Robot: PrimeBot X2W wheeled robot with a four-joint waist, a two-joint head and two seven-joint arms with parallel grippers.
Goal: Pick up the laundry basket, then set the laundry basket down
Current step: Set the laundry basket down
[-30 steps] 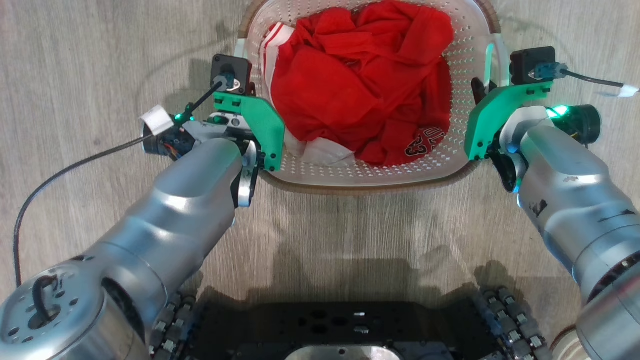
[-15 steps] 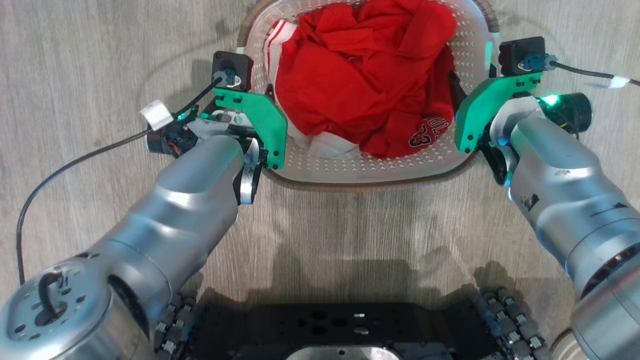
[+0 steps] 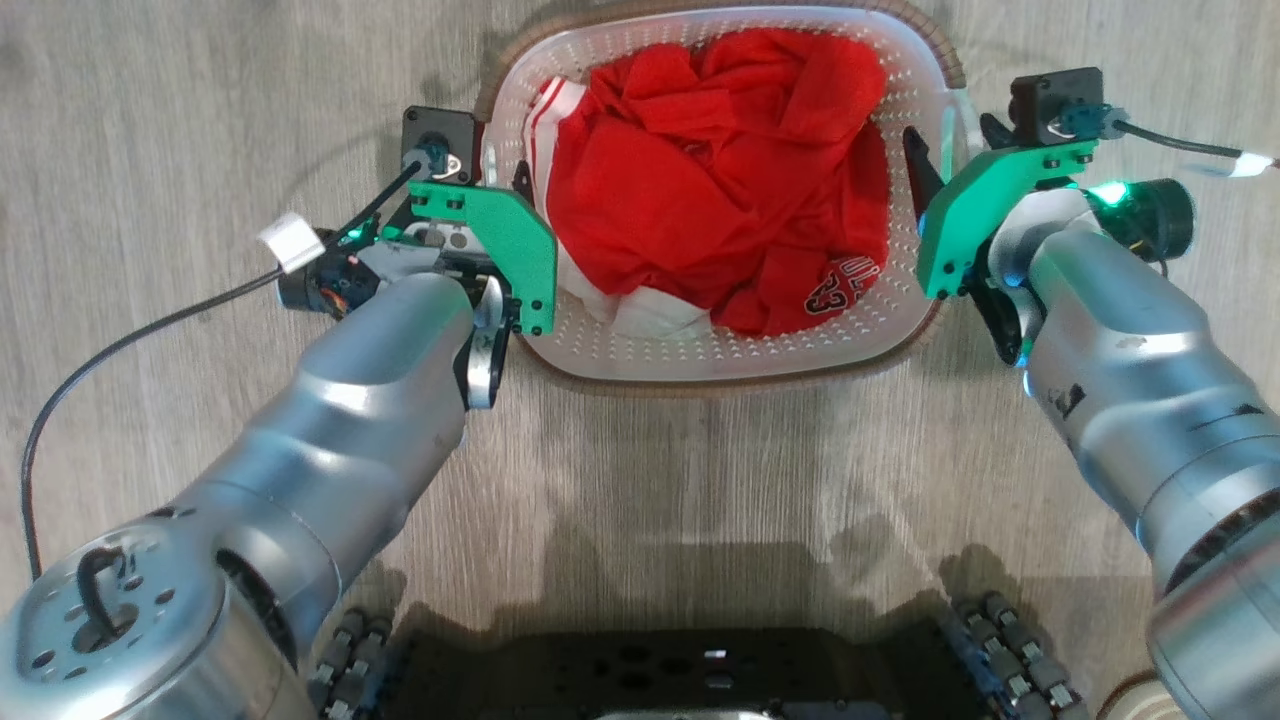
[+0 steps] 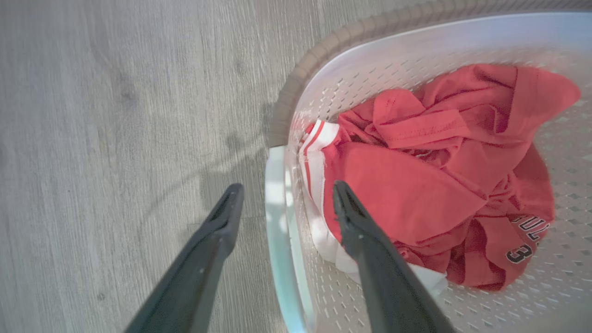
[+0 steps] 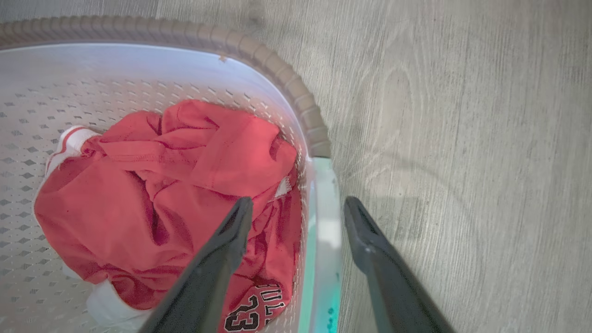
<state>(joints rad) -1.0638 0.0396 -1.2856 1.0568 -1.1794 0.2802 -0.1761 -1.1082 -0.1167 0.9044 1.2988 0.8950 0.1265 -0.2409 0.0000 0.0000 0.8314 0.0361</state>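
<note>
Astride the left handle (image 4: 276, 231), our left pincer (image 4: 286, 187) stands released, with one finger out over the floor (image 4: 92, 138) and one inside the laundry basket (image 4: 416, 41). It presses neither side, as far as we can see. Our right pincer (image 5: 298, 202) is spread the same way across the right handle (image 5: 326, 231).

Between them the laundry basket rests on the floor just ahead of our base (image 3: 700, 670), with red clothes (image 3: 720, 170) heaped inside. Nothing is gripped, so we judge the basket either freshly set down or not yet lifted.

Against a second ago, the basket looks slightly smaller and its far rim (image 3: 940, 55) has come into view. Our base sits lower in the head view, so the camera has shifted. The right pincer's inner finger (image 3: 918, 165) now stands further inside the wall, which hints at a release.
</note>
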